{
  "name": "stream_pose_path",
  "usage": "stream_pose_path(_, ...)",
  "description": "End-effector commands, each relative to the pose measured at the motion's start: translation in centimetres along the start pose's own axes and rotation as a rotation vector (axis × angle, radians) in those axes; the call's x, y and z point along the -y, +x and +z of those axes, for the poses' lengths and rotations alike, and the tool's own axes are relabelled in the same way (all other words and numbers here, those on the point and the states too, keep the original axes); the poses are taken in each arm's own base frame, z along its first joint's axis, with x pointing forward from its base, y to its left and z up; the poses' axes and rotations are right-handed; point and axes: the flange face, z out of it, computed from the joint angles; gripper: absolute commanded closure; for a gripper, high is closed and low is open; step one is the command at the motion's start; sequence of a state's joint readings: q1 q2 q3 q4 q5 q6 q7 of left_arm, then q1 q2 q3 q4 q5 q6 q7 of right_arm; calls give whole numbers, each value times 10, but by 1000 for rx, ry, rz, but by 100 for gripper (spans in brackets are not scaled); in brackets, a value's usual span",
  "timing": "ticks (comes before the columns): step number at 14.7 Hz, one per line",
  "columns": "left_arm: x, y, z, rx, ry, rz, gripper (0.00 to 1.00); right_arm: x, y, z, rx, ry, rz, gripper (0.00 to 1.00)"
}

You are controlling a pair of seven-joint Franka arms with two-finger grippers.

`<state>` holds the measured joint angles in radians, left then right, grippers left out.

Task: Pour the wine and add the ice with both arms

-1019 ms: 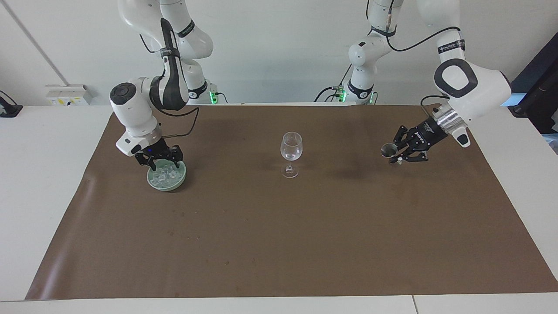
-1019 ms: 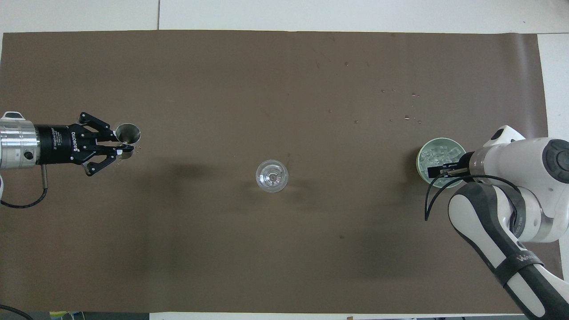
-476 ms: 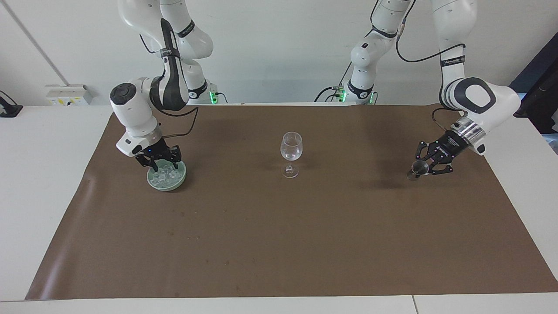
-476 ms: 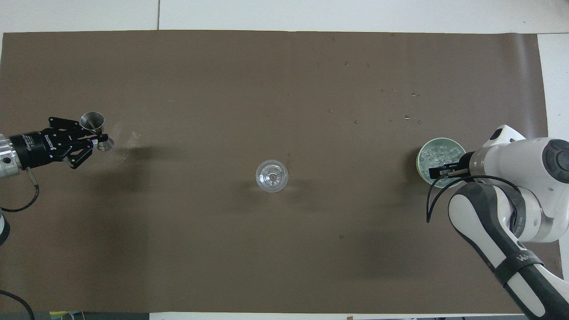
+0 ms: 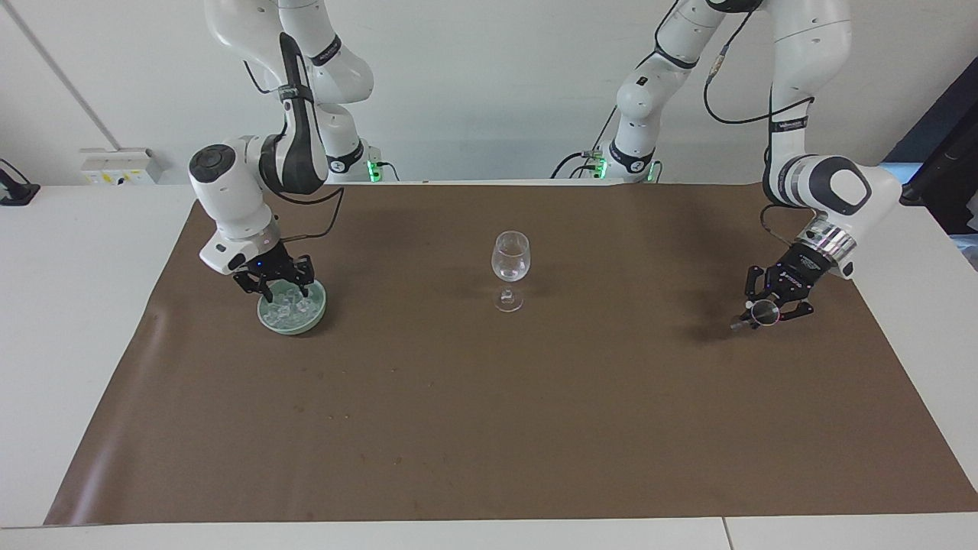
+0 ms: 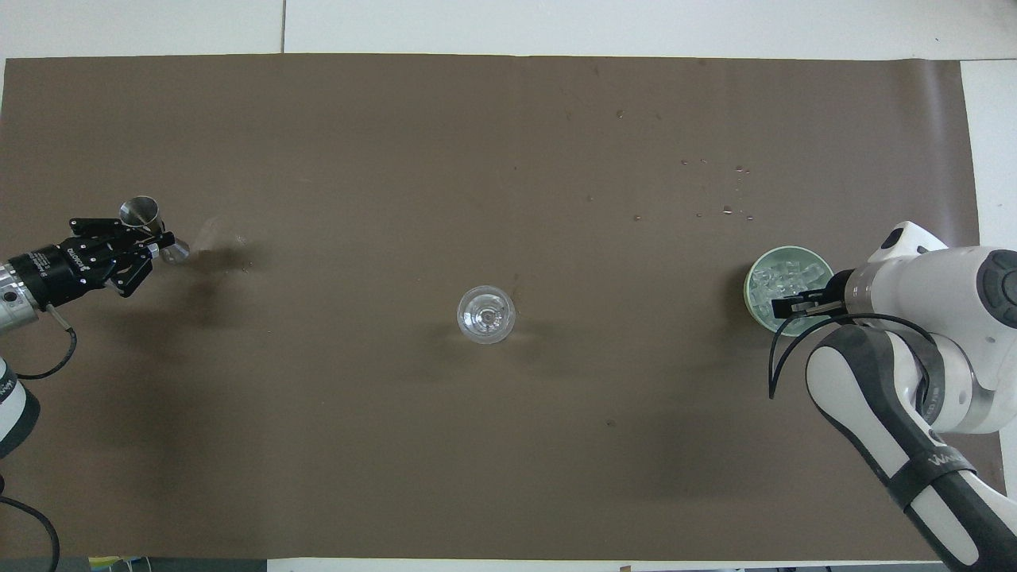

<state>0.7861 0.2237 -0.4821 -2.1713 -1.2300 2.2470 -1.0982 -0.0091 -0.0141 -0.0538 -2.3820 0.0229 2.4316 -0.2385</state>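
Note:
A clear stemmed wine glass [image 5: 510, 260] stands upright mid-mat; it also shows in the overhead view [image 6: 485, 314]. A pale green bowl [image 5: 294, 327] holds a heap of small clear ice cubes [image 5: 294, 307] toward the right arm's end; the bowl [image 6: 751, 286] and the ice [image 6: 786, 276] also show from overhead. My right gripper [image 5: 286, 293] hangs low over the ice, fingers apart. My left gripper [image 5: 766, 315] is shut on a small metal jigger [image 6: 143, 213], tilted just above the mat near the left arm's end.
A brown mat [image 5: 489, 428] covers the white table. Several small water drops [image 6: 727, 210] lie on the mat, farther from the robots than the bowl. A faint wet smear [image 6: 210, 234] lies beside the jigger.
My left gripper has carried the jigger away from the glass toward the left arm's end and down close to the mat. My right gripper has shifted slightly over the bowl.

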Motion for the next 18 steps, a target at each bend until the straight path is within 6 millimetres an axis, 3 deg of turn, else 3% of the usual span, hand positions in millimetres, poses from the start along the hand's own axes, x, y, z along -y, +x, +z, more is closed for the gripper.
stream_pose_path(1,6,21,-5,64,-58,-39,100,-4,0,18,0,-14,-26,25)
stream_pose_path(4,13,45,-18,80,-86,-69,100,-5,1,18,3,-15,-30,26)
stream_pose_path(7,34,59,-15,129,-140,-79,100,-4,2,18,6,-14,-32,29)
stream_pose_path(18,53,66,-3,162,-201,-43,100,0,12,7,34,-6,-32,35)
